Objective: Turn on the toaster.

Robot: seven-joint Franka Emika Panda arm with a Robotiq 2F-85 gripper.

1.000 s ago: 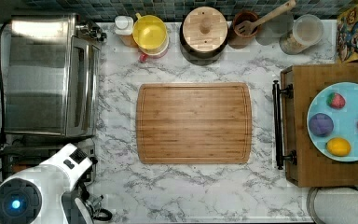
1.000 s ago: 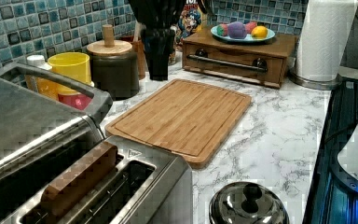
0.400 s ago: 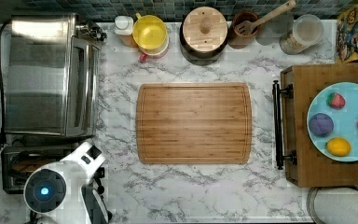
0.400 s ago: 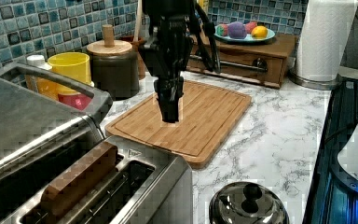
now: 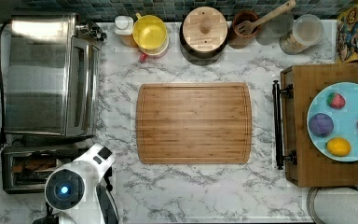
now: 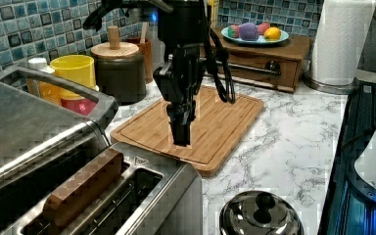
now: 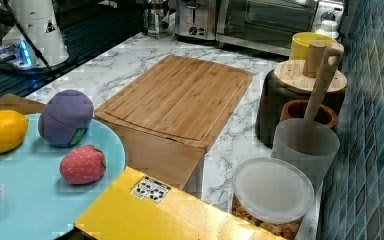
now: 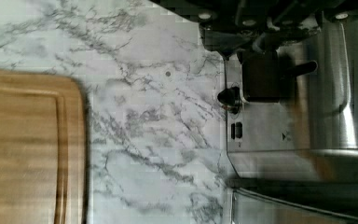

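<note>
The toaster point(image 6: 142, 196) is a small brushed-steel box in the left view's bottom left, with a brown slice standing in one of its slots. In the top view the toaster point(image 5: 14, 168) lies at the bottom left, partly under the white arm. My gripper point(image 6: 181, 137) hangs point-down just past the toaster's front end, a little above its top edge, fingers together and holding nothing. The wrist view shows my dark fingertips point(image 8: 260, 77) over the toaster's end face point(image 8: 270, 126), close beside the black lever point(image 8: 303, 69) and the knob point(image 8: 228, 95). The toaster point(image 7: 196, 20) stands far back in the right view.
A large steel toaster oven point(image 5: 46, 74) stands right beside the toaster. A bamboo cutting board point(image 5: 193, 122) lies mid-counter. A yellow cup point(image 5: 150, 33), a wooden-lidded canister point(image 5: 204, 31) and a utensil pot point(image 5: 248, 28) line the tiled wall. A shiny steel lid point(image 6: 260, 215) sits near the toaster's front.
The arm has swung toward the top view's right, over the toaster. In the left view the gripper has come down to the toaster's front end.
</note>
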